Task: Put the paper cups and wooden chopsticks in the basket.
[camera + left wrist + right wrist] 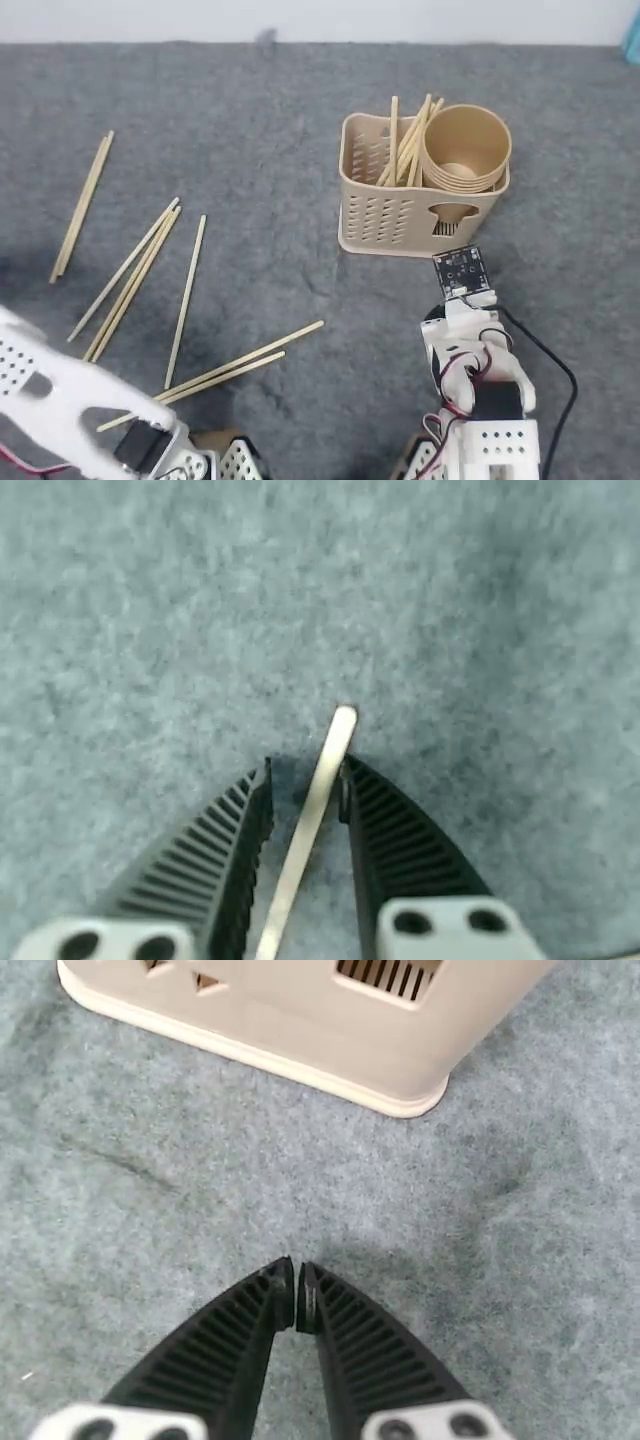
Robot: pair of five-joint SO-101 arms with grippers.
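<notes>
Left claw (307, 767) apart, end of thin pale wooden chopstick (336, 740) between jaws: likely to pivot or slip once clamped. Right claw (297, 1280) together.

The worktop (300, 120) has a grey, felt-like surface. A beige basket (390, 218) with slotted walls stands on it, toward the far right part. Loose wooden chopsticks lie on the left half, well apart from the basket. A close pair of chopsticks (82, 206) lies at the far left. A group of three chopsticks (133, 285) lies more to the middle, and a single chopstick (186, 302) is just beside them. Two slanted chopsticks (243, 359) lie near the front edge.
</notes>
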